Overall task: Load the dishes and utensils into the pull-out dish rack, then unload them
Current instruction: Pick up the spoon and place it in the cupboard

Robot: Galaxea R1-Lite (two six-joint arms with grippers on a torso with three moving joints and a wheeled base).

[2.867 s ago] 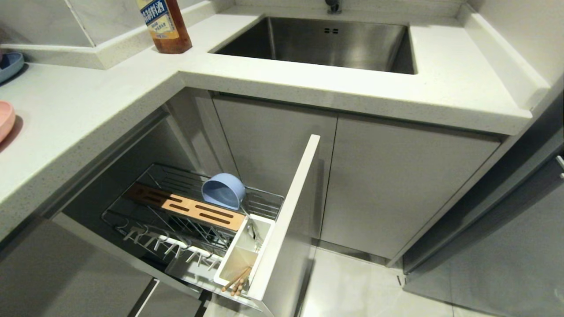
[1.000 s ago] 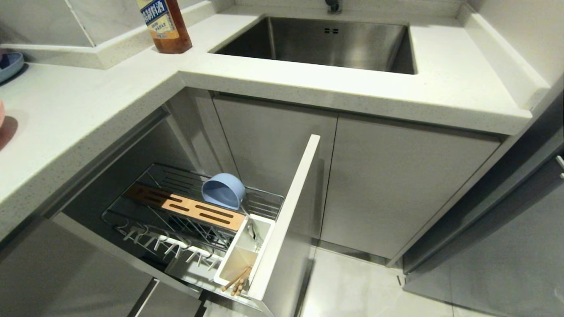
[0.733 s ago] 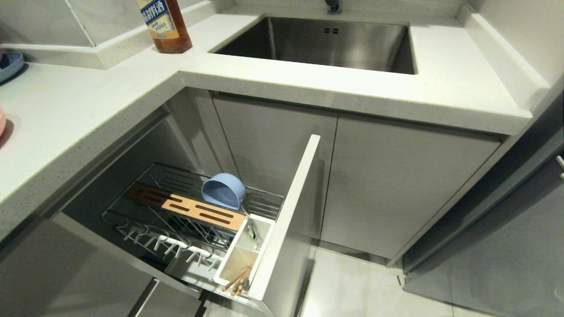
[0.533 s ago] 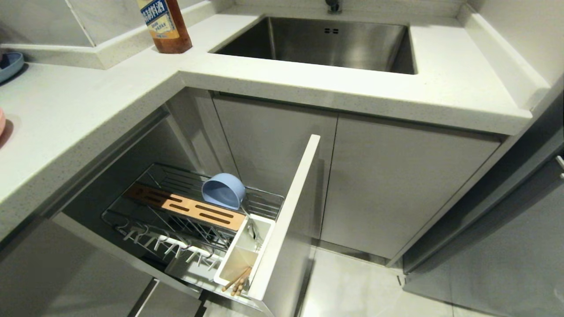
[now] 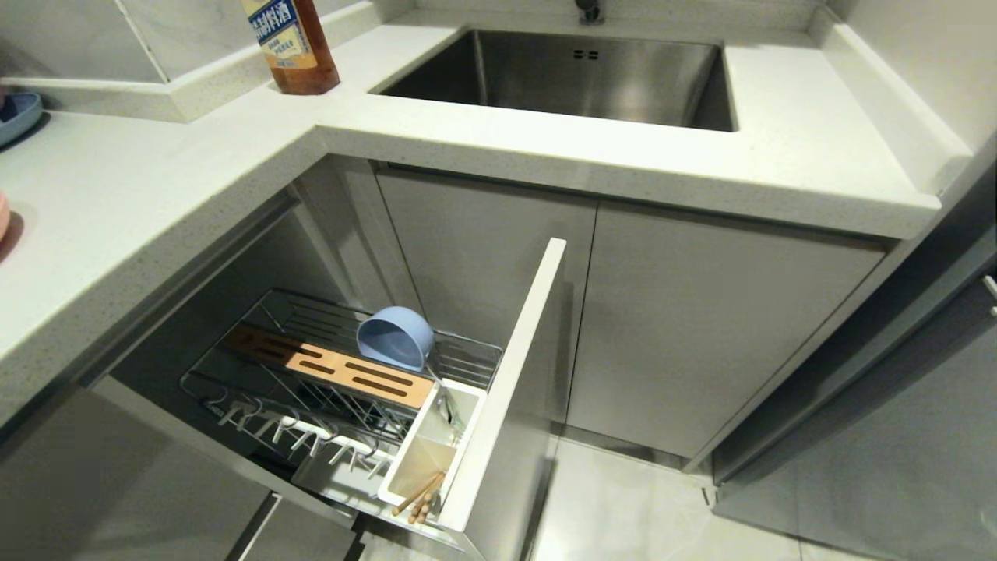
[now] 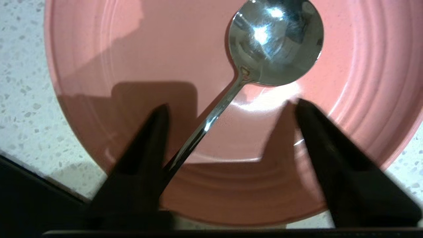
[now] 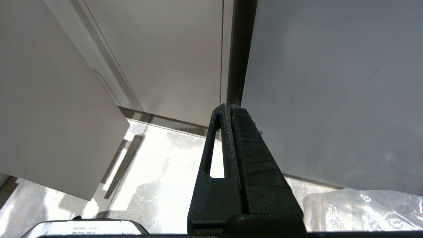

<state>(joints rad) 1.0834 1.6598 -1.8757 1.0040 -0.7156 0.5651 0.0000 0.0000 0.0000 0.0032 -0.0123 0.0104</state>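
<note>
My left gripper (image 6: 231, 104) hovers open just over the pale-pink plate (image 6: 148, 49), which lies on the white counter. A silver spoon (image 6: 274, 43) rests in the plate, and its handle runs back between the two fingers, close against one finger (image 6: 145, 155). Only a sliver of that plate (image 5: 2, 226) shows at the head view's left edge. The pull-out dish rack (image 5: 327, 389) stands open below the counter. It holds the light-blue bowl (image 5: 395, 337) on its side, and the chopsticks (image 5: 420, 496) sit in the white cup (image 5: 432, 452). My right gripper (image 7: 229, 107) hangs shut and empty near the floor.
A darker blue plate (image 5: 15, 117) sits at the counter's far left. A brown sauce bottle (image 5: 292, 47) stands by the steel sink (image 5: 592, 74). The rack's pale front panel (image 5: 506, 382) juts out from the cabinet. A clear plastic bag (image 7: 363, 208) lies on the floor.
In the head view the pink plate's visible edge has shrunk toward the left border since the earliest frame. The rack and its contents have not moved.
</note>
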